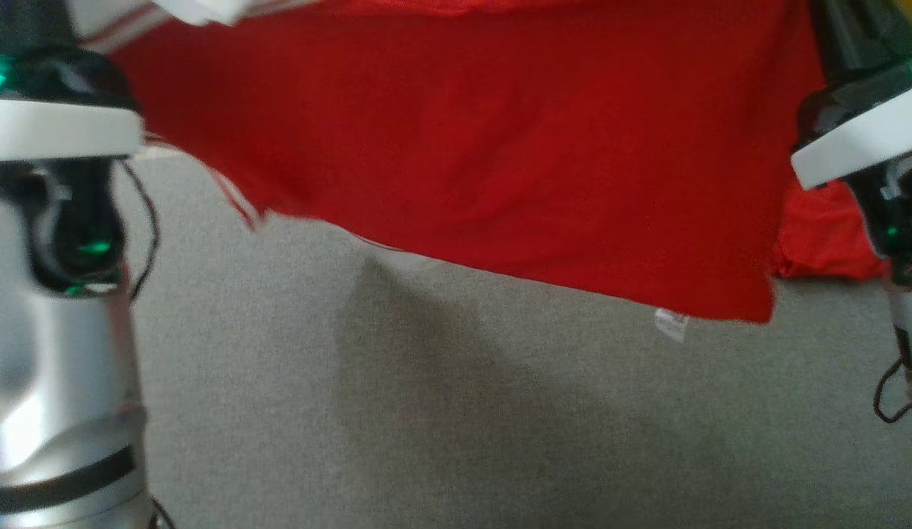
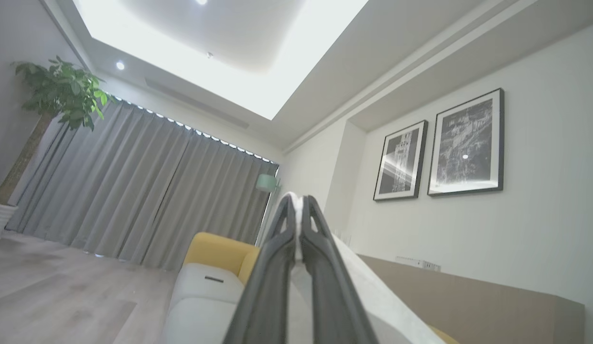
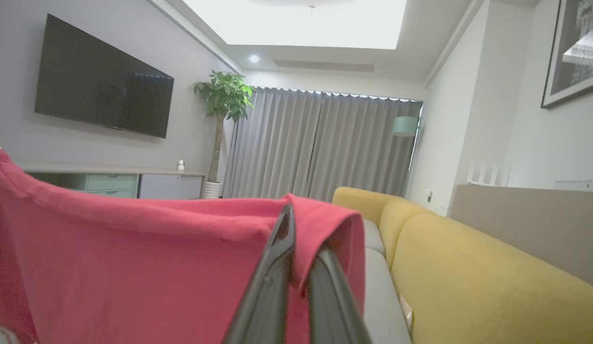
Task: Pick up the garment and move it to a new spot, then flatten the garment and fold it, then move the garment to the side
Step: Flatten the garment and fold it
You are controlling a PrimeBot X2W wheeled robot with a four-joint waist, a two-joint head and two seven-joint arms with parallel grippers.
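Note:
The garment point(image 1: 463, 147) is red with white striped trim and hangs spread out above the grey surface, stretched between my two arms. Its lower hem slants down to the right, and a small white tag point(image 1: 672, 323) dangles near the low corner. In the left wrist view my left gripper point(image 2: 298, 205) is shut on a pale white edge of fabric point(image 2: 372, 296) that runs down from the fingers. The right wrist view shows my right gripper point(image 3: 296, 229) shut on a fold of the red garment point(image 3: 134, 258), which drapes over the fingers. My left arm point(image 1: 59, 147) and right arm point(image 1: 860, 147) flank the cloth.
A grey fabric surface point(image 1: 426, 404) lies under the hanging cloth, with the cloth's shadow on it. A yellow sofa point(image 3: 468, 267) stands beside my right gripper. A wall television point(image 3: 100, 86), a potted plant point(image 3: 222, 95) and grey curtains point(image 3: 320, 143) are farther off.

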